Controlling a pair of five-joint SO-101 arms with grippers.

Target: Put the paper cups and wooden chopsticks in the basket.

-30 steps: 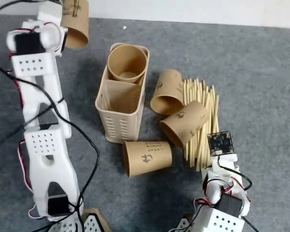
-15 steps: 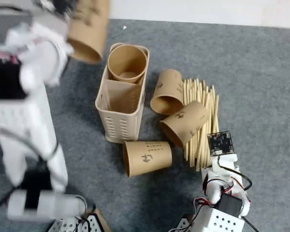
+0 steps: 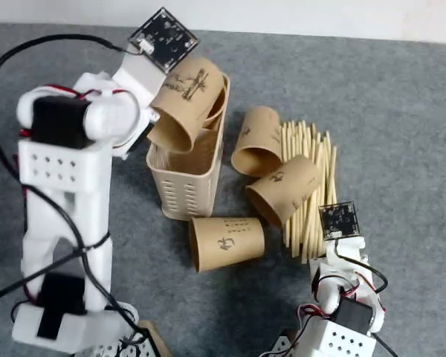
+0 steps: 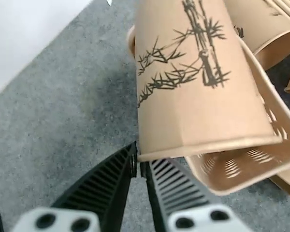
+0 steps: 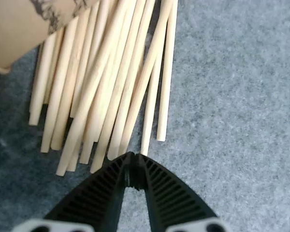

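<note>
My left gripper (image 4: pixel 137 155) is shut on the rim of a brown paper cup (image 3: pixel 184 104) with a bamboo print (image 4: pixel 193 77). The cup hangs tilted over the beige basket (image 3: pixel 180 186), mouth down toward the near compartment. Another cup stands in the far compartment, mostly hidden behind it. Three cups lie on their sides right of the basket: one (image 3: pixel 256 140) at the back, one (image 3: pixel 284 187) on the wooden chopsticks (image 3: pixel 316 167), one (image 3: pixel 227 242) near the basket's front. My right gripper (image 5: pixel 134 158) is shut and empty, its tip just short of the chopstick ends (image 5: pixel 101 106).
Grey felt covers the table, with a white wall along the far edge. The left arm's black cables (image 3: pixel 0 67) loop at the far left. The right arm's base (image 3: pixel 342 327) sits at the near right edge. Open felt lies right of the chopsticks.
The left arm has swung the held cup from the table's far left corner over to the basket and tilted it above the opening. The right arm has stayed still.
</note>
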